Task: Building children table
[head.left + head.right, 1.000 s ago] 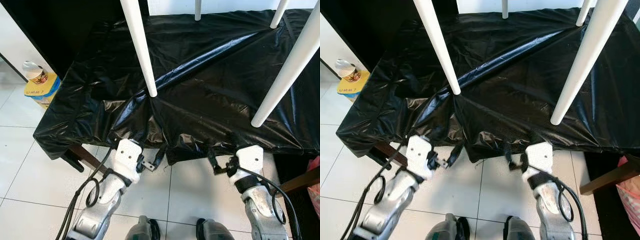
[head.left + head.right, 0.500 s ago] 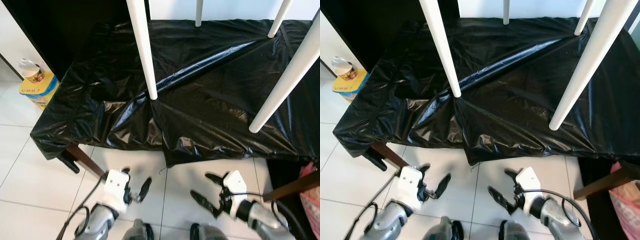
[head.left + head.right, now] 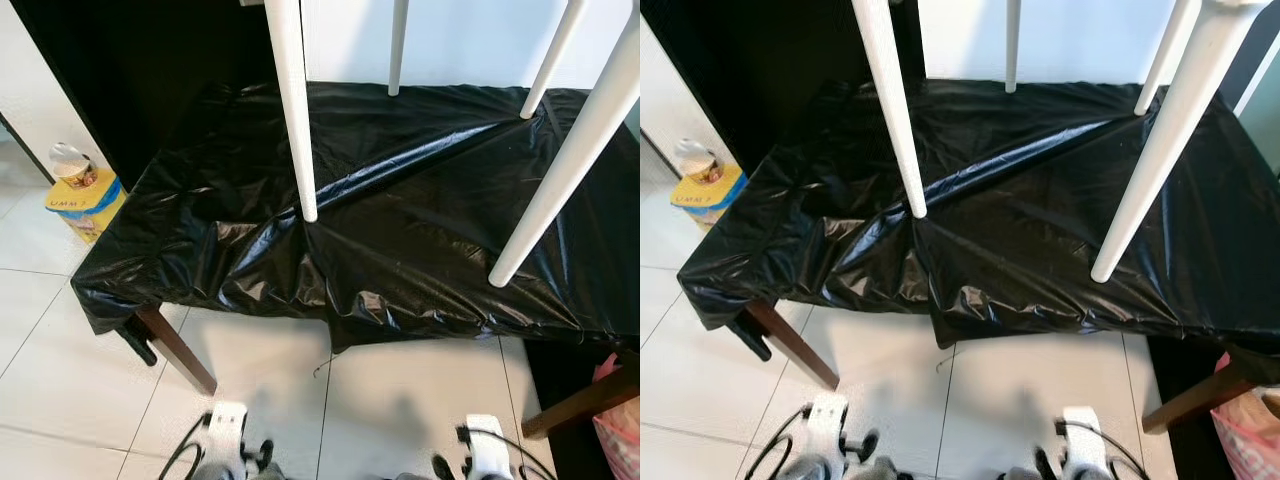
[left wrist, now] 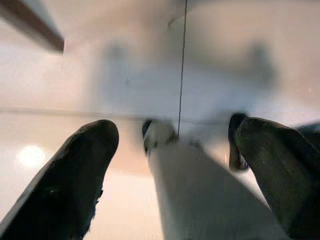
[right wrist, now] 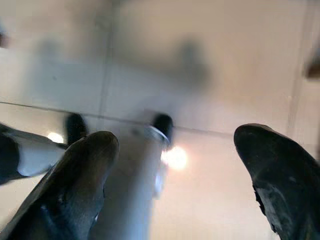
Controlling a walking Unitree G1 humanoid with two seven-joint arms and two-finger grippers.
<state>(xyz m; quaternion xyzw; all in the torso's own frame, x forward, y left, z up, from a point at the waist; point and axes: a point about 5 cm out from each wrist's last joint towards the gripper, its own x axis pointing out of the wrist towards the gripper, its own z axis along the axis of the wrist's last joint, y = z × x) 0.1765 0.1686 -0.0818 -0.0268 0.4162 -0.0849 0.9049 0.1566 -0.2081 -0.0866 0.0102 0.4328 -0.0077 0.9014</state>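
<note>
Both arms hung low at the near edge of the head views, cut off so that little more than the white wrist housings showed. The left gripper (image 4: 175, 165) pointed down at the pale tiled floor (image 3: 400, 390), its two black fingers (image 4: 75, 180) spread wide with nothing between them but a blurred silver limb of the robot's own body lying past the tips. The right gripper (image 5: 175, 170) hung in the same manner, its fingers (image 5: 75, 185) likewise parted and empty, a blurred silver limb and a bright glare on the tile lying beyond them. Well ahead of both sets of fingertips stood a low table draped in crumpled black plastic sheet (image 3: 400, 200); on it rested the children's table, upright, of which the white legs (image 3: 292, 110) alone could be seen, their upper ends cut off by the frame. A brown wooden leg (image 3: 180, 350) of the draped table showed beneath the sheet. A yellow box (image 3: 85, 200) with a cup on it sat on the floor beyond the left fingers.
</note>
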